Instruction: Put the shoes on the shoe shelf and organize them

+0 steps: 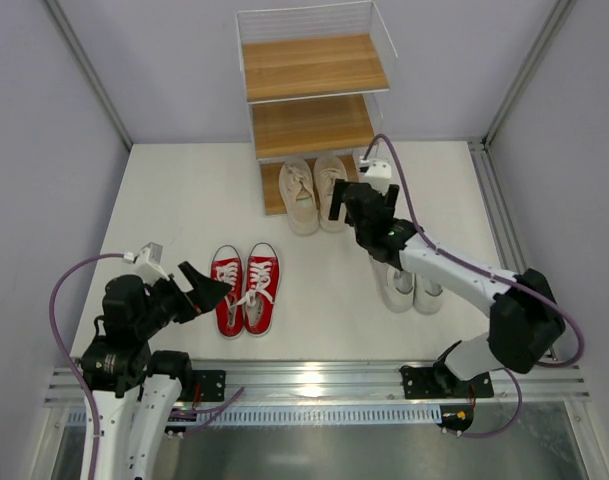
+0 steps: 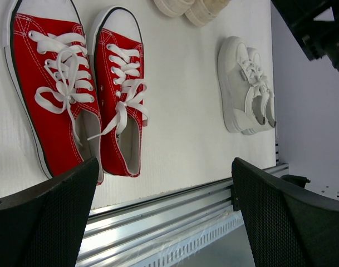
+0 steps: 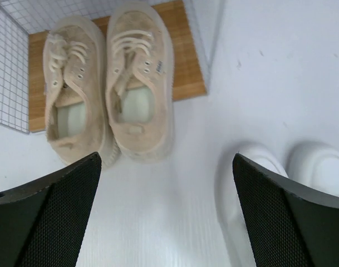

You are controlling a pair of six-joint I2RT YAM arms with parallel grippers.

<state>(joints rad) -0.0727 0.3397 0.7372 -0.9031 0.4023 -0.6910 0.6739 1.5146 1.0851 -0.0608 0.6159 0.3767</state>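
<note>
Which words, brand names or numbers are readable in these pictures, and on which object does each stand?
No text can be read in any view.
Small dark tag beside the laces of one beige shoe: too blurred to read.
Red sneakers and shoe shelf: no print visible.

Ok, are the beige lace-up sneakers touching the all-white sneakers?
Apart. The right wrist view shows a strip of white table between the beige lace-up sneakers and the all-white sneakers; the top view agrees.
</note>
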